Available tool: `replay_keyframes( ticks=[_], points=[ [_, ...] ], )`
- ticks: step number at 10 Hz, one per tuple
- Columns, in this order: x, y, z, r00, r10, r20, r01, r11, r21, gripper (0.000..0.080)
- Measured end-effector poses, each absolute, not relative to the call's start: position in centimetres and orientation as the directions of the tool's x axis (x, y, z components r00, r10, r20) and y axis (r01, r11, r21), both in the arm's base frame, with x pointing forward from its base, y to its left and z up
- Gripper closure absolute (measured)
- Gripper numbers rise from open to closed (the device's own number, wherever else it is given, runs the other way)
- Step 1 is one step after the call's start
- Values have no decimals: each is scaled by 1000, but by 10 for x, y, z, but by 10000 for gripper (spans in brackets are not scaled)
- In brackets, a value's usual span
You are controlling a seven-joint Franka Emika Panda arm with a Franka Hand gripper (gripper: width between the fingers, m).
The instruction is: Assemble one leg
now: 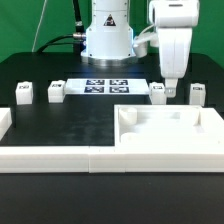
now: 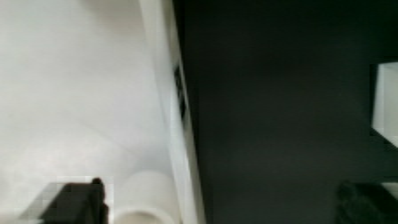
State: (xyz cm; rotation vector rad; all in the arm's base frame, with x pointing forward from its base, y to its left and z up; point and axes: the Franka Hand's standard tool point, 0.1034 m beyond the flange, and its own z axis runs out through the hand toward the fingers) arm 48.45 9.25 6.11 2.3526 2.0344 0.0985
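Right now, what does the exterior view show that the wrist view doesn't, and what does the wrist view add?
Only the exterior view shows the whole layout: a leg just beside the gripper, three more alike in the same row, the marker board and the large white panel. Only the wrist view shows the fingers set wide apart, and a blurred white surface I cannot identify. Both show the black table and the open gripper.
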Motion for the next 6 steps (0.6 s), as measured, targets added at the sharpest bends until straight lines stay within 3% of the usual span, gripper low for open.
replay_keyframes(
  ticks=[3, 5, 6],
  points=[
    [484, 92, 59, 224, 974, 34, 972, -226, 57, 151],
    [484, 93, 59, 414, 909, 48, 908, -416, 51, 151],
    [483, 96, 59, 543, 834, 98, 832, -550, 68, 151]
  ],
)
